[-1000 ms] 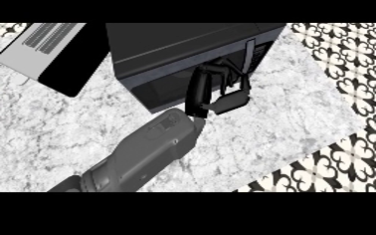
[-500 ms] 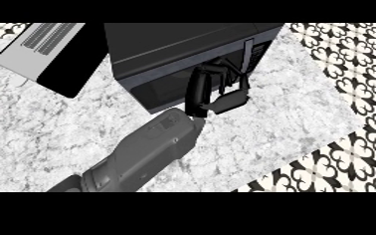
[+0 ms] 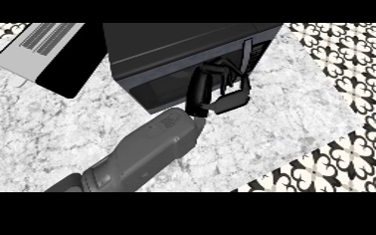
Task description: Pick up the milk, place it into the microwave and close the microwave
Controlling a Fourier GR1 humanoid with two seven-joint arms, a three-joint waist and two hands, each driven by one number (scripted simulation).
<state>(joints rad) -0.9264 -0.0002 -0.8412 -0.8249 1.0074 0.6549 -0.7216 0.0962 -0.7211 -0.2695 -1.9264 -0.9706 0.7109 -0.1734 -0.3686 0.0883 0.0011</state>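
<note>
Right hand (image 3: pixel 219 90): fingers curled, at the microwave's door handle.
Microwave (image 3: pixel 172 50): door shut, far on the table (image 3: pixel 66 124).

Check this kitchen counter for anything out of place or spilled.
Nothing looks spilled or damaged on the counter. The microwave has its door shut, with the left hand at the oven's front. The milk is not visible anywhere; the hand may be hiding it.
</note>
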